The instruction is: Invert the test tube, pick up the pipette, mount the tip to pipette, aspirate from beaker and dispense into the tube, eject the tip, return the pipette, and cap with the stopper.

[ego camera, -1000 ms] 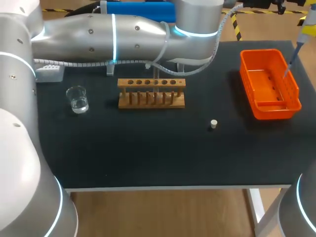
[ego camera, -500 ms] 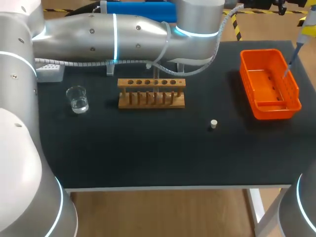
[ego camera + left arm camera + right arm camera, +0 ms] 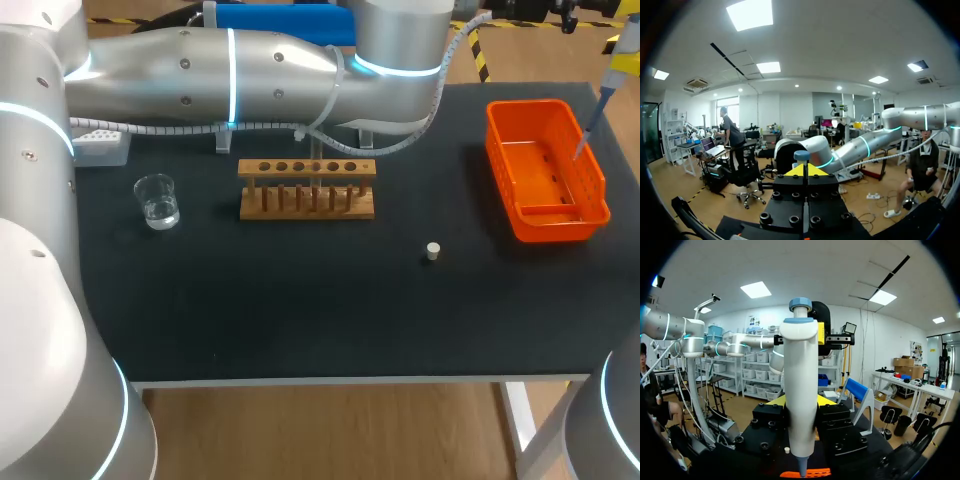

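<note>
Pipette [image 3: 800,390] over orange tray [image 3: 548,225], unchanged

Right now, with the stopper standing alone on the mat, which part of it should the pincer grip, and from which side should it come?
Grip the stopper across its round side, coming straight down from above. It seems a short plug standing on its flat end on the black table, with free space all around, so any finger direction should fit. The right pincer holds the pipette.
</note>
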